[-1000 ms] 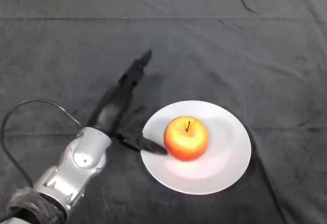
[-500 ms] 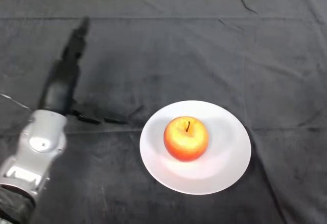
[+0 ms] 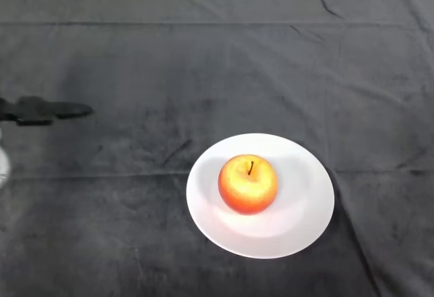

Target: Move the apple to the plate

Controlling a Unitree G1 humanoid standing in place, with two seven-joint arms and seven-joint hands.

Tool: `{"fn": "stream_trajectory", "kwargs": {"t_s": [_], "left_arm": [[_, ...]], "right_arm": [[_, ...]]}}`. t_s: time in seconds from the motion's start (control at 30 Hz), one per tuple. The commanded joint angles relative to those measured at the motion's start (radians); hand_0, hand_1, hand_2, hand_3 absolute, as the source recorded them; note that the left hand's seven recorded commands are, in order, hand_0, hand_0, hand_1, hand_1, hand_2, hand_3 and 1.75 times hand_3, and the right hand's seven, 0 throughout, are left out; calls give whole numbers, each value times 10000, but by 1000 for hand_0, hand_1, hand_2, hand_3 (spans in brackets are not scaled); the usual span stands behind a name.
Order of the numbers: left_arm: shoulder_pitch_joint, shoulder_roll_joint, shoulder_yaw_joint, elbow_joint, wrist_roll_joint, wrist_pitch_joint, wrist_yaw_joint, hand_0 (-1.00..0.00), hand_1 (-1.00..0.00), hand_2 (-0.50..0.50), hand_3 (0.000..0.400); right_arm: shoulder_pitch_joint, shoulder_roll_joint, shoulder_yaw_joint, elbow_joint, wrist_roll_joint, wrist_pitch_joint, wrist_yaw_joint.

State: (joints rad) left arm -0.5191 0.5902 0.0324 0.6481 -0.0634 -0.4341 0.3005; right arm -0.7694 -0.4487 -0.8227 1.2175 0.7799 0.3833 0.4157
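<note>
At the far left edge the left hand [image 3: 41, 110] shows only as a dark, flat shape lying level over the table [image 3: 203, 60], its fingers stretched out straight and holding nothing. 1 second ago that same hand was right beside the plate, with a fingertip touching the rim close to the apple; half a second ago it had already swung up and away to the left, and now it has pulled back almost out of view. To the right of the hand, and well apart from it, stretches bare dark cloth with a few creases. Farther right again, and nearer the robot than the hand, sits the white plate [image 3: 305, 222], and the apple [image 3: 248, 184] stands upright on it, stem up, a little left of the plate's middle. Neither plate nor apple has shifted across the 3 pictures. Judging from how things lie, the apple is released and settled where the task wants it, so the move looks complete and the arm's retreat reads as a return to rest, with nothing left to correct.
</note>
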Motion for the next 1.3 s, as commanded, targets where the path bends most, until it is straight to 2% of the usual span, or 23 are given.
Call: {"fn": "stream_trajectory", "kwargs": {"t_s": [0.03, 0.3, 0.67, 1.3], "left_arm": [[443, 673, 486, 443, -188, -274, 176, 0, 0, 0, 0], [669, 1242, 1537, 1165, -248, -711, 571, 0, 0, 0, 0], [739, 1778, 2780, 2539, -242, -1342, 1445, 0, 0, 0, 0], [337, 1892, 4391, 4581, -902, -2202, 2447, 0, 0, 0, 0]], "right_arm": [[-383, -218, -40, -191, 232, -42, -20], [-390, -227, -43, -173, 234, -41, -15], [-407, -246, -51, -130, 237, -40, -2], [-444, -286, -70, -35, 240, -43, 32]]}}
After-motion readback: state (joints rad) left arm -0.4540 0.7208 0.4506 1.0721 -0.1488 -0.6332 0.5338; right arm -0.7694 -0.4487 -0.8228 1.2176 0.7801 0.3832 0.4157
